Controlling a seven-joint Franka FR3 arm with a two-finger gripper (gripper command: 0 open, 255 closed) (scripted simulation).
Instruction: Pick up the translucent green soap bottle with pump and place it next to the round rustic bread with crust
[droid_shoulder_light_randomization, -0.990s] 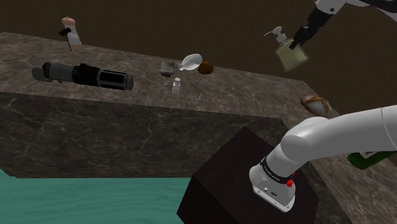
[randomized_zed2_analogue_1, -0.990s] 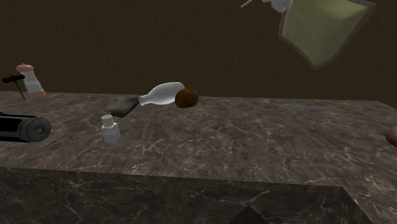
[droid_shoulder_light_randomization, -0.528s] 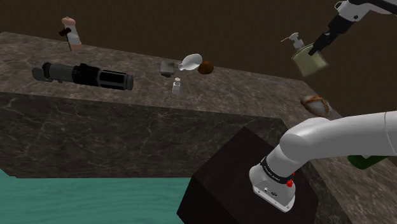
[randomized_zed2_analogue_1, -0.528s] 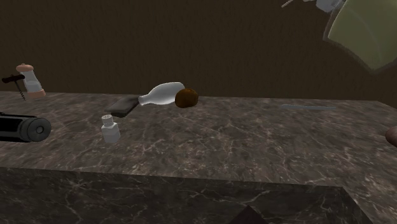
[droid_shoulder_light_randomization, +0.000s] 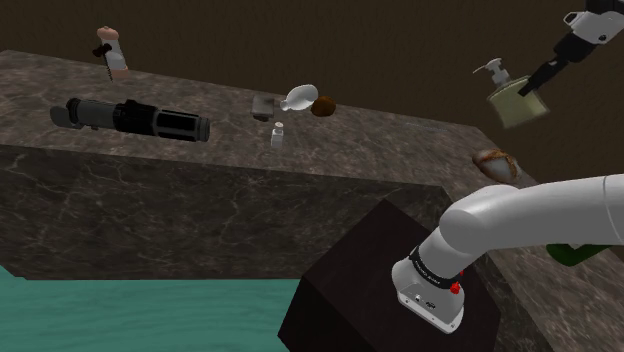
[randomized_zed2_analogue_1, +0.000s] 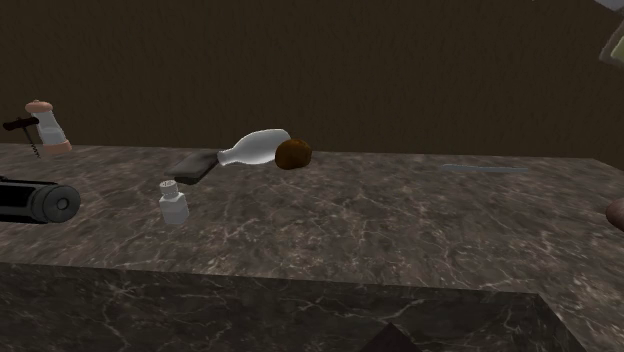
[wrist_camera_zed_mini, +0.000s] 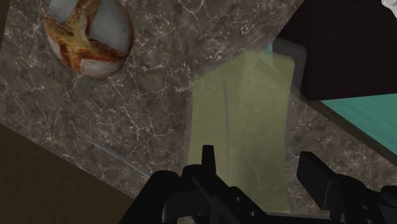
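On my remote feed — a white bottle (randomized_zed2_analogue_1: 258, 147) lies on its side against a brown lump (randomized_zed2_analogue_1: 293, 153) on the dark marbled counter (randomized_zed2_analogue_1: 400, 220); a pale corner of the soap bottle (randomized_zed2_analogue_1: 617, 45) shows top right.

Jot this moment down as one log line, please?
end effector: shut on soap bottle | bottle: held above counter | bread: on counter, untouched

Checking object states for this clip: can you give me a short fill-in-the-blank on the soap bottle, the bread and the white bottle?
1. The gripper holds the soap bottle up in the ___, clear of the counter.
2. The soap bottle's pump is coloured ___.
3. In the shoulder view the round bread sits on the counter ___ the held bottle.
4. The white bottle beside the brown round thing lies on its ___.
Missing words: air, white, below, side.
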